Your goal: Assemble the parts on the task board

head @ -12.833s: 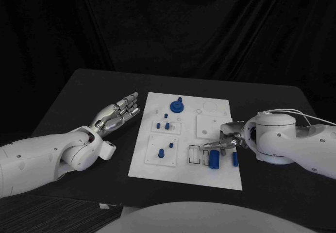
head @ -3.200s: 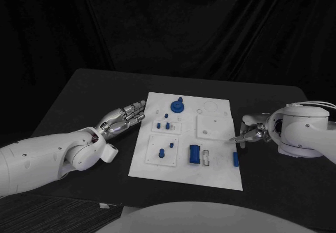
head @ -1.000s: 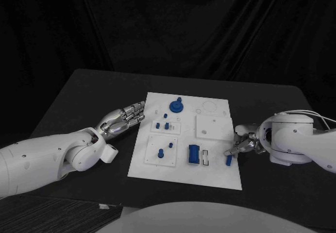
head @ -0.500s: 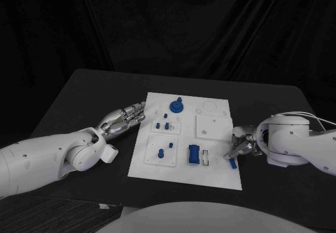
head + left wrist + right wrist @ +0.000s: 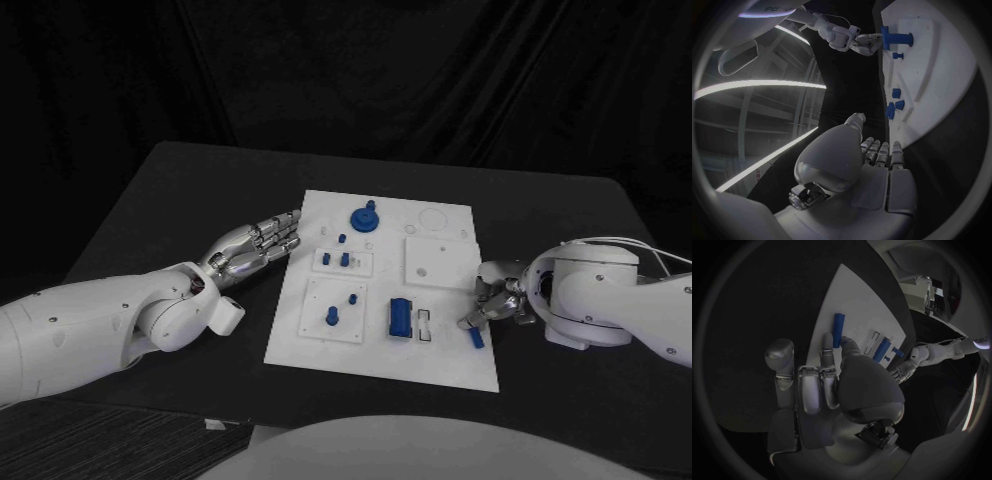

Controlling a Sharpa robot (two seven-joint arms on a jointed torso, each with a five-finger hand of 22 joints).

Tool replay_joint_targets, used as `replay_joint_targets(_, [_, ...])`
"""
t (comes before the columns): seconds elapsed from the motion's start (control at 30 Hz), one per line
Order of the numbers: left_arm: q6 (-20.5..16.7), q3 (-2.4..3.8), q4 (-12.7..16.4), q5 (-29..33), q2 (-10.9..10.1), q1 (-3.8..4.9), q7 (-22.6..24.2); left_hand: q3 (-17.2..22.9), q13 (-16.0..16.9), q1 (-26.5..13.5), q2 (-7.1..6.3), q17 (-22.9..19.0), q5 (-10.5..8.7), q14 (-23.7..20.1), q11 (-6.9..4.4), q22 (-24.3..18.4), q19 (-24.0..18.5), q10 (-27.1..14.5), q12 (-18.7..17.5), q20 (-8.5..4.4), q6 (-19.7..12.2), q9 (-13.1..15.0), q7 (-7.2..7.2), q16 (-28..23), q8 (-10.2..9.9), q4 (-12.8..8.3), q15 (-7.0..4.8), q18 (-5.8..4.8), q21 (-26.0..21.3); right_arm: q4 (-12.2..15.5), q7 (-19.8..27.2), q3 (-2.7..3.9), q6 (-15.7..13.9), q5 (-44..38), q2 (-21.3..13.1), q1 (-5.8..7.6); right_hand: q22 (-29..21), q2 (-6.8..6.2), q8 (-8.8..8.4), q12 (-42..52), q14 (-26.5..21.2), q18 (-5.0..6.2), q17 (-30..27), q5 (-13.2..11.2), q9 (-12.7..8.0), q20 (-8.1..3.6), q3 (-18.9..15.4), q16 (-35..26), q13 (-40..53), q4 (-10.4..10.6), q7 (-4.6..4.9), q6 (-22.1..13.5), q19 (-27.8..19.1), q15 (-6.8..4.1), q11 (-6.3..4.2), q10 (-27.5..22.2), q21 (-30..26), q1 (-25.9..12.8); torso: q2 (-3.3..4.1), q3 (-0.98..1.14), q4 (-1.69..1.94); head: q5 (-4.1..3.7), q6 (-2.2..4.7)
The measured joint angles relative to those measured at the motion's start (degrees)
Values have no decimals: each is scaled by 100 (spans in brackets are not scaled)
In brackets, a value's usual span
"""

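The right hand [image 5: 495, 300] has its fingertips on a small blue bar [image 5: 475, 338] lying flat near the right edge of the task board [image 5: 381, 360], just beside the empty slot next to the seated blue block [image 5: 398, 317]; whether it is pinched or only touched, I cannot tell. The bar looks light, rigid and smooth, likely to skid on the white plate, so a pinch across its long sides near the middle seems safest. The left hand [image 5: 254, 243] is held open above the surface beside the board's left edge.
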Motion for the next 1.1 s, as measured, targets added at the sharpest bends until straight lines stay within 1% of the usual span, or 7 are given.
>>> replay_joint_targets(0.13, [4,0,0,0,-4,0,-1,0,0,0,0,0,0,0,0,0,0,0,0,0,0,0,0,0,0,0,0,0,0,4,0,-11,-229,334,-10,-15,0,-165,66,0,0,0,0,616,73,-1,193,-1,0,-235,-1,-1,1,0,4,-3,0,-166,1,0,0,5,0])
replay_joint_targets(0.23, [6,0,-1,0,-4,-1,-1,0,0,0,0,0,0,0,0,0,0,0,0,0,0,0,0,0,0,0,0,0,0,11,0,-14,-402,729,-35,-17,0,-240,104,0,-1,0,0,744,82,-21,460,-45,0,-313,-3,-6,22,2,31,-30,0,-242,0,0,0,7,0])
replay_joint_targets(0.3, [8,0,-4,0,-4,-1,-1,0,0,0,0,0,0,0,14,0,0,14,0,0,38,0,38,0,0,0,0,0,0,16,0,-15,-491,977,-49,-17,0,-240,104,0,-1,-1,0,744,81,-21,482,-44,0,-320,7,-52,21,2,31,-30,1,-243,0,0,0,7,0])
replay_joint_targets(0.4, [12,0,-10,0,-3,-1,-1,0,0,0,0,0,0,0,18,0,0,16,0,0,39,0,39,0,0,0,0,0,0,26,3,-16,-663,1506,-67,-12,0,-344,132,0,-1,-1,0,795,86,-40,729,-44,0,-392,-21,-124,62,2,31,-31,6,-349,0,0,0,7,0])
replay_joint_targets(0.53, [17,0,-13,0,0,-1,-2,0,0,0,0,0,0,0,18,0,0,16,0,0,39,0,39,0,0,0,0,0,0,33,7,-16,-873,2157,-65,11,0,-383,133,0,-1,-1,0,797,89,-42,730,-43,0,-393,-28,-180,106,2,31,-31,57,-389,-1,-1,0,7,0])
replay_joint_targets(0.83, [32,0,-21,0,5,-2,-9,0,0,0,0,0,0,0,19,0,0,17,1,1,39,0,39,0,0,0,0,0,0,12,19,-16,-1244,3212,74,28,0,-374,167,0,-1,-2,0,797,146,-50,967,-40,0,-486,-32,-278,136,2,30,-30,58,-544,-1,-1,0,-10,0])
replay_joint_targets(1.1, [49,0,-21,0,7,-2,-13,0,0,0,0,0,0,0,19,0,0,17,1,1,39,0,39,0,0,0,1,0,0,-51,31,-16,-1475,3557,194,23,0,-373,182,0,-1,-2,0,798,170,-50,1029,-40,0,-425,-43,-289,136,2,30,-30,58,-545,-1,0,0,-18,0])
